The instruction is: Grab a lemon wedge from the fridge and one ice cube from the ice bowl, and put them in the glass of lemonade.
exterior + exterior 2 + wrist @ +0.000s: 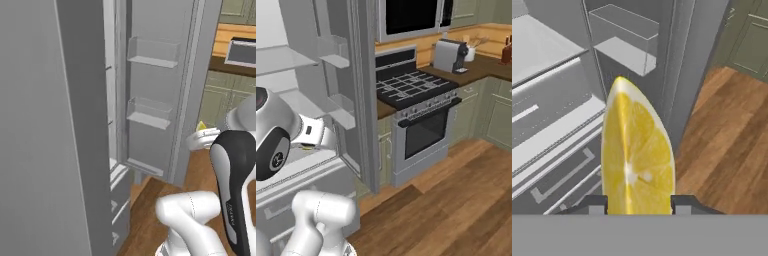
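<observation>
Lemon wedge (637, 160): bright yellow flesh, paler yellow rind edge, whitish core spot. 
Fridge (75, 125): uniform grey metal; door bins (152, 52) translucent pale grey; interior shelves (286, 57) light grey-white. 
End effector (637, 205): finger tips dark grey. 
Floor (456, 200): brown wood, plank pattern. 
Stove (416, 115): silver-grey body, black cooktop grates, black oven window. 
Cabinets (496, 110): muted olive-beige. 
Counter (483, 65): dark brown. 
Toaster (450, 55): grey.
</observation>
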You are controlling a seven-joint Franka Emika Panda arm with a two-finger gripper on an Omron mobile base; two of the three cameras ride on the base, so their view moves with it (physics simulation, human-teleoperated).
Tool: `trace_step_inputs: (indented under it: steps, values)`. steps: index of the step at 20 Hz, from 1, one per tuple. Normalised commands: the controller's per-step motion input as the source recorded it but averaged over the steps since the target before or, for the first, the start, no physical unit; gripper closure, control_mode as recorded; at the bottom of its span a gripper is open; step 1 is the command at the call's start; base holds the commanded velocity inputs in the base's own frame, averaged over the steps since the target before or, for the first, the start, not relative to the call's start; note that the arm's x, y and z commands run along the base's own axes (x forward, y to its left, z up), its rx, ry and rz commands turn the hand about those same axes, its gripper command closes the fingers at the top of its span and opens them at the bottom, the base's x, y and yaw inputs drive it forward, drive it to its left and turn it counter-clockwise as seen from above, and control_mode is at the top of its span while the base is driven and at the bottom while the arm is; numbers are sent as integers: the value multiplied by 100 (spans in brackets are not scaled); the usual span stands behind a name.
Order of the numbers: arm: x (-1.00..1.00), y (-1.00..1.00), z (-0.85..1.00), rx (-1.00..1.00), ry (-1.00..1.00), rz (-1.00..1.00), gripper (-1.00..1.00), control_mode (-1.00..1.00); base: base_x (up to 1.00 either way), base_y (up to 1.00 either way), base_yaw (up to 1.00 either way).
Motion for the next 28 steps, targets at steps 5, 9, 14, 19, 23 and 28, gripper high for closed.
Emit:
trace_step_inputs:
  steps: [5, 9, 14, 19, 23, 28]
  values:
    - [0, 0, 0, 0, 0, 0, 100, 100, -51, -16, -51]
    - [0, 0, 0, 0, 0, 0, 100, 100, -13, -40, -57]
    - [0, 0, 0, 0, 0, 0, 100, 100, 0, -63, -55]
    - [0, 0, 0, 0, 0, 0, 100, 100, 0, -76, -50]
    - [0, 0, 0, 0, 0, 0, 100, 100, 4, -47, -38]
    - [0, 0, 0, 0, 0, 0, 100, 100, 38, -33, -18]
